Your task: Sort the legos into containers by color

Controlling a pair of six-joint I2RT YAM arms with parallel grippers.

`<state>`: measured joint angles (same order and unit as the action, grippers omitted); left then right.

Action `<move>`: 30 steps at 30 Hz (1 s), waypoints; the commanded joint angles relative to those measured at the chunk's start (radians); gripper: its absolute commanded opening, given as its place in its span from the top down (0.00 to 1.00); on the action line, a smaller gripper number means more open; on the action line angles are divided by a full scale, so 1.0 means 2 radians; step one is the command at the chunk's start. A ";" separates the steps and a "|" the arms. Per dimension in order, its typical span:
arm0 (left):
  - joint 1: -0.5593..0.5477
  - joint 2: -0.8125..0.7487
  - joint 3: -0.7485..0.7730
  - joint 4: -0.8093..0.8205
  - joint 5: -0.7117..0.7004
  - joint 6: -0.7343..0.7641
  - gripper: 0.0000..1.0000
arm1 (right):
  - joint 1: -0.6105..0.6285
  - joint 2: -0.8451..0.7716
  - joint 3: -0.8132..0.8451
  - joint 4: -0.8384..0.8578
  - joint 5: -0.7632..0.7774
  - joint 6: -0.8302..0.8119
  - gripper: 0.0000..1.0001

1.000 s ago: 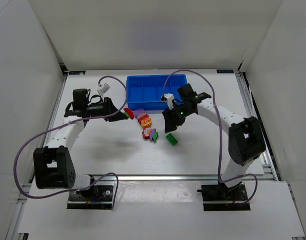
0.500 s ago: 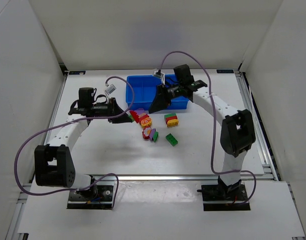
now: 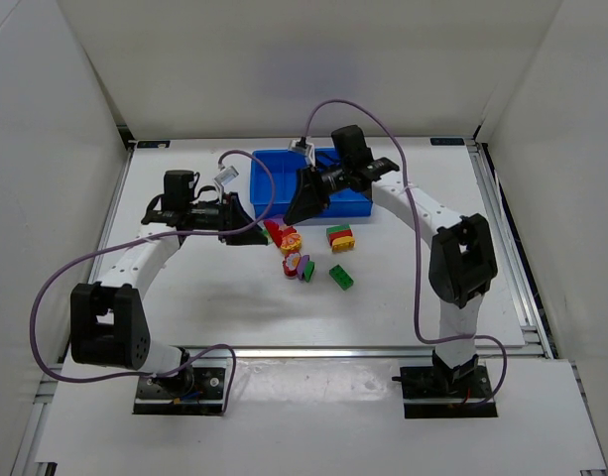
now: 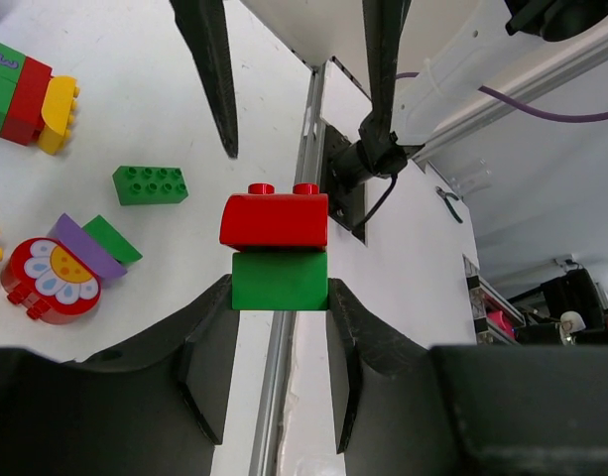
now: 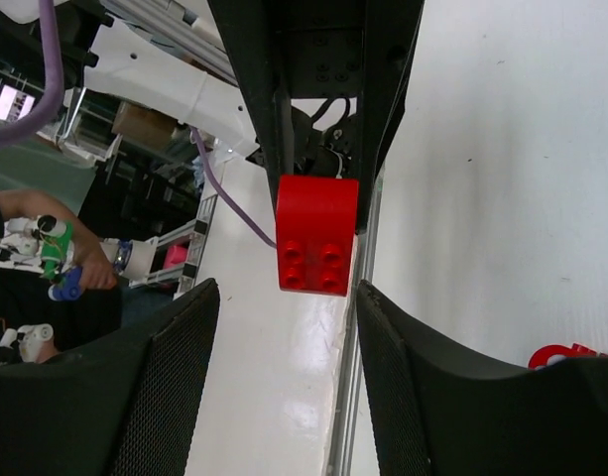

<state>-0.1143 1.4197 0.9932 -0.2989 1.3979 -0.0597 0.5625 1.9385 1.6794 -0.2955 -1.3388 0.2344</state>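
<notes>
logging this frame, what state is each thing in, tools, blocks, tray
left tool: shut on the red-on-green stack
right tool: open and empty, facing the stack in the left tool
blue tray: on the table, visible compartments look empty
loose blocks: on the table near the tray, unsorted
green brick: lying flat, alone

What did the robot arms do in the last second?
The right end effector rose from the table beside the small plastic blocks and swung to the blue plastic tray, carrying nothing. The left end effector edged right, keeping its red-and-green block. The loose blocks stayed.
</notes>
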 commanded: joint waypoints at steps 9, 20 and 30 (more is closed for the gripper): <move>-0.005 -0.007 0.016 0.009 0.023 0.005 0.75 | 0.029 0.026 0.025 -0.013 0.008 -0.022 0.38; -0.006 -0.002 0.017 0.011 0.013 0.008 0.75 | 0.040 0.034 0.045 -0.017 0.006 -0.025 0.67; -0.006 -0.013 -0.010 -0.014 0.001 0.028 0.77 | 0.011 0.016 0.032 -0.042 0.006 -0.051 0.89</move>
<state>-0.1211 1.4208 0.9924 -0.2970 1.3930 -0.0475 0.6220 2.0052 1.7309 -0.3576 -1.3079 0.1581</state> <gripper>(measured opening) 0.476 0.407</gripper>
